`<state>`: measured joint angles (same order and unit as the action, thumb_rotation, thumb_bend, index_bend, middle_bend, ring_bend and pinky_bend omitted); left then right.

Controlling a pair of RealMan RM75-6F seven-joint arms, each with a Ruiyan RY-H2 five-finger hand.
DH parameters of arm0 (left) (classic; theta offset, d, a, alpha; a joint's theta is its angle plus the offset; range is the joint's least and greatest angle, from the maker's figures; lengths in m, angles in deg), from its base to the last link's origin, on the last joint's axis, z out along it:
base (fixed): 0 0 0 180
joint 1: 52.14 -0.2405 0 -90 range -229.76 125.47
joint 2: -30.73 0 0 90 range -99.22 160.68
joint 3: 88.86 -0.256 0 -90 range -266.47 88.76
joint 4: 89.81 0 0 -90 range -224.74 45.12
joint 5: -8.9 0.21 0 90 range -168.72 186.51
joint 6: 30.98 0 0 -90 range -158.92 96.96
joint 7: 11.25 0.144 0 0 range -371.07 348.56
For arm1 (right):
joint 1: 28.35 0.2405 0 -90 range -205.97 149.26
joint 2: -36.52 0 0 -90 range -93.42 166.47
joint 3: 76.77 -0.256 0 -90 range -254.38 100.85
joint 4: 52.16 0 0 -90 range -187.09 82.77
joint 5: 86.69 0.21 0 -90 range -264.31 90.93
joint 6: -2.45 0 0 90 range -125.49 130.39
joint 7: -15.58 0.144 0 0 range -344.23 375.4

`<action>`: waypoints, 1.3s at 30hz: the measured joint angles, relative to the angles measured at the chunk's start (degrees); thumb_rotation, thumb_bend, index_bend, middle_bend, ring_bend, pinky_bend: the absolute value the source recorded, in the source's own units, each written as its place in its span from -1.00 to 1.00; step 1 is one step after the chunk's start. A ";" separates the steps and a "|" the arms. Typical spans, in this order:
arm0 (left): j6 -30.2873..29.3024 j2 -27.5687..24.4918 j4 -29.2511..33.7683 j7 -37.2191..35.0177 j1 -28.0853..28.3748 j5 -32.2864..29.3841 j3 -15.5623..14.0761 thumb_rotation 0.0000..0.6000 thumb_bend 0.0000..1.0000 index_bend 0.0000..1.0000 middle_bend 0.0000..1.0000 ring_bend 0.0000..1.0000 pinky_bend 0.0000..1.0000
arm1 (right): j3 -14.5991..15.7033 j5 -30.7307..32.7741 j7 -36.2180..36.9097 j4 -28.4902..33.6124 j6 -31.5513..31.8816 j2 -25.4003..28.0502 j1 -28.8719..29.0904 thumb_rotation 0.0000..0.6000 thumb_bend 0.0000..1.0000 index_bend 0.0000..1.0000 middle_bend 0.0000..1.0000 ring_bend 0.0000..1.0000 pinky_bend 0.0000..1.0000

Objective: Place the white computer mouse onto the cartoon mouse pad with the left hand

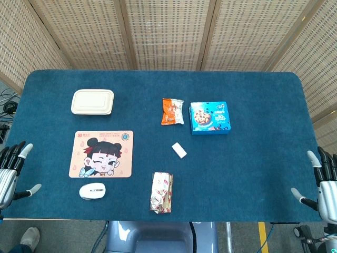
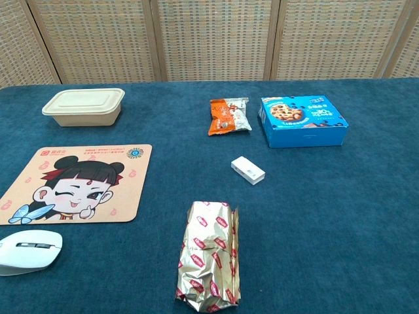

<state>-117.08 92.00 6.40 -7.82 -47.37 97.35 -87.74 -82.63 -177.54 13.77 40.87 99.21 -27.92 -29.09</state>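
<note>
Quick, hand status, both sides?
Left hand: open, holding nothing, at the table edge.
Right hand: open, holding nothing.

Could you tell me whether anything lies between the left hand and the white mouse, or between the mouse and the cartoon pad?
Nothing visible does. The left hand is open at the table's left edge, with only bare blue cloth between it and the white mouse. The mouse lies just off the near edge of the cartoon mouse pad, whose surface is bare.

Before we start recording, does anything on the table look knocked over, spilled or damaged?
Nothing spilled or broken. The foil snack bag near the front edge looks crumpled, and the small white box lies askew. The white computer mouse sits just off the cartoon mouse pad, as expected.
</note>
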 measured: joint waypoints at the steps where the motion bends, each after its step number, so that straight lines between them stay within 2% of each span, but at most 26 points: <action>1: -0.08 0.03 -0.01 0.08 -0.03 0.03 0.01 1.00 -1.00 -1.00 -1.00 -1.00 -1.00 | 0.06 0.14 -0.30 0.02 -0.22 0.07 -0.01 1.00 -1.00 -1.00 -1.00 -1.00 -1.00; 10: -0.45 0.34 0.09 0.95 -0.19 1.49 -0.64 1.00 -1.00 -1.00 -1.00 -1.00 -1.00 | 2.25 2.51 -3.44 3.50 -7.54 4.69 0.57 1.00 -1.00 -1.00 -1.00 -1.00 -1.00; 14: 1.37 1.20 -0.16 1.98 0.44 3.05 -1.78 1.00 -1.00 -1.00 -1.00 -1.00 -0.95 | 2.40 3.70 -3.47 4.78 -8.46 5.63 0.95 1.00 -1.00 -1.00 -1.00 -1.00 -1.00; 18: 5.65 2.68 -0.52 3.02 1.68 4.12 -3.53 1.00 -1.00 -1.00 -1.00 -1.00 -0.84 | 2.32 4.06 -2.62 4.94 -8.59 5.88 0.99 1.00 -1.00 -1.00 -1.00 -1.00 -1.00; 23: 13.73 7.83 -2.07 6.80 4.03 4.44 -5.60 1.00 -0.99 -1.00 -1.00 -0.98 -0.74 | 2.32 3.92 -1.29 4.88 -8.42 6.25 0.94 1.00 -1.00 -1.00 -1.00 -1.00 -1.00; 28: 19.43 13.19 -3.24 11.53 6.05 1.26 -5.92 1.00 -0.97 -1.00 -1.00 -0.97 -0.74 | 2.14 4.21 0.42 4.71 -8.30 6.68 0.87 1.00 -1.00 -1.00 -1.00 -1.00 -1.00; 35: 22.15 17.30 -3.44 16.52 7.45 -3.57 -4.70 1.00 -0.92 -1.00 -1.00 -0.88 -0.62 | 1.69 5.36 2.78 4.32 -8.79 7.15 1.00 1.00 -1.00 -1.00 -1.00 -1.00 -1.00; 37: 22.93 18.31 -3.18 19.19 7.81 -5.99 -4.17 1.00 -0.91 -0.96 -0.96 -0.83 -0.57 | 1.62 5.63 3.11 4.23 -9.05 7.25 1.09 1.00 -1.00 -1.00 -1.00 -1.00 -1.00; 39: 23.56 19.21 -2.81 21.10 8.16 -8.11 -3.68 1.00 -0.87 -0.83 -0.83 -0.71 -0.46 | 1.58 5.72 3.17 4.23 -9.05 7.28 1.09 1.00 -1.00 -1.00 -1.00 -1.00 -1.00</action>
<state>-93.52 111.21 3.59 13.28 -39.21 89.25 -91.42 -81.04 -171.82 16.95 45.09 90.16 -20.64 -28.00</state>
